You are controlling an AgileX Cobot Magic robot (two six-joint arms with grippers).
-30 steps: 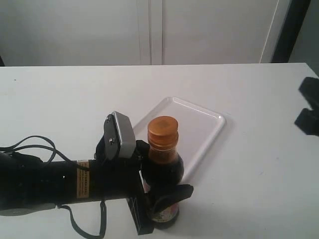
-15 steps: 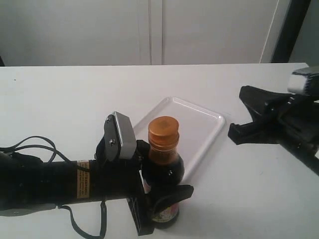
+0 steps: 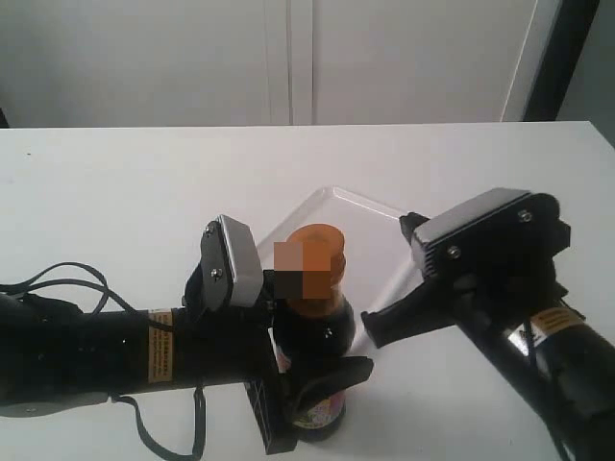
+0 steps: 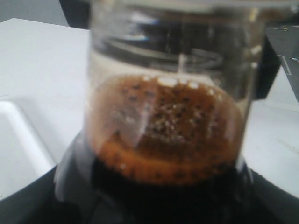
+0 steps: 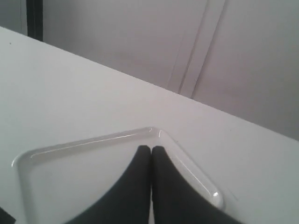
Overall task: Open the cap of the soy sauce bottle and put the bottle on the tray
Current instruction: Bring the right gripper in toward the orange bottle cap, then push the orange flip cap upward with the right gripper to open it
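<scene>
soy sauce bottle gripped by left end effector — cap blurred, right end effector clenched.

Lower centre: a soy sauce bottle of clear, glossy glass that catches reflections. Its orange cap looks like smooth plastic. Behind it, a white tray of shiny plastic with a gleaming rim. The white table is matt. Left of the bottle, a grey housing has a dull metallic sheen.

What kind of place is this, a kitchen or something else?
Probably a robot test bench, not a kitchen: a plain white table, pale wall panels behind it, a black left robot arm and a black right robot arm.
</scene>
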